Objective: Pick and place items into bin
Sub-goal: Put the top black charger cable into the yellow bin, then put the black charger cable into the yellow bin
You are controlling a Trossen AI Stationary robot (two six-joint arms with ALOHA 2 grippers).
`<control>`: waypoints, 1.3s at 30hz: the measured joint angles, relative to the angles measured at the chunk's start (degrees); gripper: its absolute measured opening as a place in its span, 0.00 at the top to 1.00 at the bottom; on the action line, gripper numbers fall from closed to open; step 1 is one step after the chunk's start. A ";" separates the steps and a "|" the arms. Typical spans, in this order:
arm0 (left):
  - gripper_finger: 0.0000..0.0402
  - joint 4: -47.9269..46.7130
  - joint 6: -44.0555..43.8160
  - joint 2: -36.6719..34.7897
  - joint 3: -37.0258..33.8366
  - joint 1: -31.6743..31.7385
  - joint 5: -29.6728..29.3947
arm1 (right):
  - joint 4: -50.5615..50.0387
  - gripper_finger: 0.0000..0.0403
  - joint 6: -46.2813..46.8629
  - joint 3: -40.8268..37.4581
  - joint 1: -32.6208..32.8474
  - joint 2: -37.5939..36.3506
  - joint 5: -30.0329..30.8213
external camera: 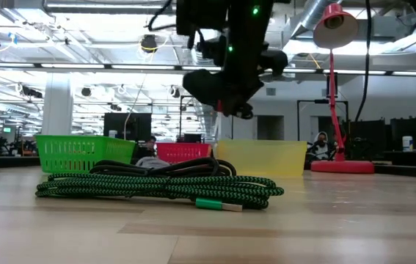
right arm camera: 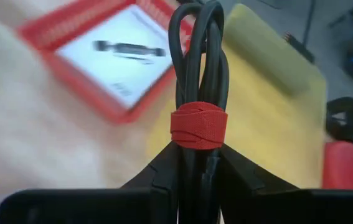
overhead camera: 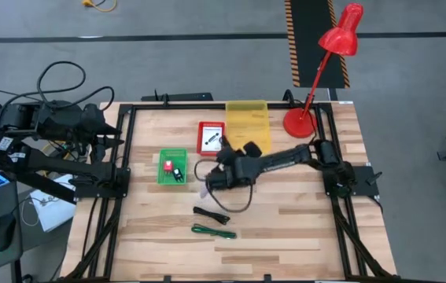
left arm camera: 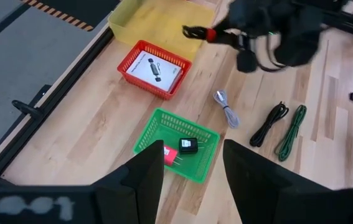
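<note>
Right gripper [right arm camera: 197,163] lifts a black cable bundle [right arm camera: 196,68] off the table.
Its fingers pinch the coiled bundle just below its red strap [right arm camera: 198,126], with the red basket [right arm camera: 89,93] and yellow bin [right arm camera: 269,118] beyond the fingertips. The left gripper [left arm camera: 188,177] waits spread high at the table's left edge.

A black coiled cable bundle [right arm camera: 198,68] wrapped in a red fabric strap [right arm camera: 198,126], between the right gripper's [right arm camera: 198,165] dark fingers; beyond, a yellow plastic bin [right arm camera: 269,118].
</note>
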 joint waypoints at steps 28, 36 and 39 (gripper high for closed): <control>0.62 0.07 -0.35 0.00 0.00 0.00 0.00 | 1.21 0.44 -7.54 -0.05 -7.52 0.07 -7.11; 0.62 0.09 -0.35 0.00 0.00 0.01 0.00 | 17.06 0.50 -9.06 -0.01 7.83 0.40 -13.72; 0.62 0.09 -0.35 0.00 0.00 0.01 0.00 | 22.28 0.52 -10.09 -0.03 12.39 0.51 -14.63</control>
